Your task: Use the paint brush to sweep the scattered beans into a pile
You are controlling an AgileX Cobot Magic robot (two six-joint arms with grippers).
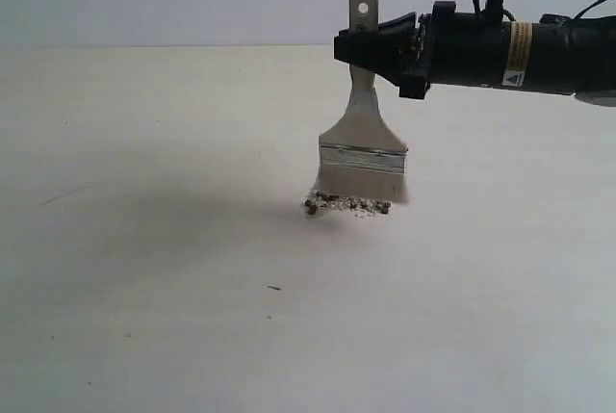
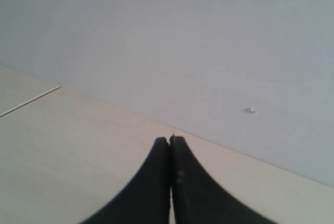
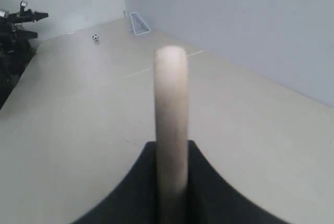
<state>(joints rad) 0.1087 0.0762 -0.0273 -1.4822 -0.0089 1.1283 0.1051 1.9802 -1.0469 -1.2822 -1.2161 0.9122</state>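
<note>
Beans (image 1: 348, 205): a small row on the bench (image 1: 144, 317), middle of the frame, poking out left of the bristles.
Paint brush (image 1: 363, 148): stands straight up, bristles down on the beans.
Right claw (image 1: 371, 49): closed tight on the handle, reaching in from the upper right.
Left claw (image 2: 170, 143): closed, empty, not seen near the beans.

We can read no words or numbers anywhere. The only marking we find is a yellow label (image 1: 520, 47) wrapped around the black right arm (image 1: 563, 52), at about two o'clock in the exterior view. It bears a small triangular warning sign (image 1: 515, 77), and its print is too small for us.
</note>
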